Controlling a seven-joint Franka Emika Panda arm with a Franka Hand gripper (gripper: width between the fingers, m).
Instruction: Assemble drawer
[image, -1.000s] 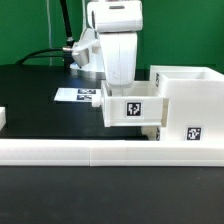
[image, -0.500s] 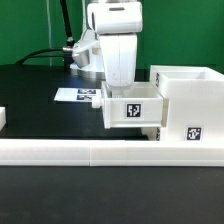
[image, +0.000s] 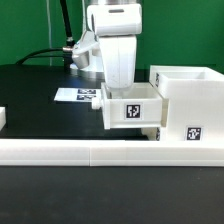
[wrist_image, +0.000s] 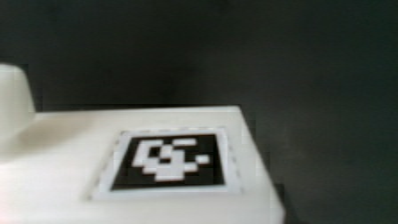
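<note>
A small white tray (image: 133, 107) with a black-and-white tag on its facing wall is seen in the exterior view just beside the big open-fronted housing (image: 187, 105), toward the front edge of the dark surface (image: 40, 95) and behind the long white rail (image: 100, 152). The step in hand is judged to be the sliding of this tray into the housing's open front. For it to go well, the tray should be kept level and square to the opening, its side walls lined up with the inner walls, and it should be pushed in a straight line, slowly, so that no corner catches and the housing is not shoved along the surface. The arm's white wrist body (image: 115, 45) is seen directly above the tray, and the fingers, which reach down behind the tray's wall, are closed on the tray. In the wrist view only a tagged white face (wrist_image: 143, 160) is shown, blurred and very close. The marker board (image: 78, 95) lies further back on the surface.
</note>
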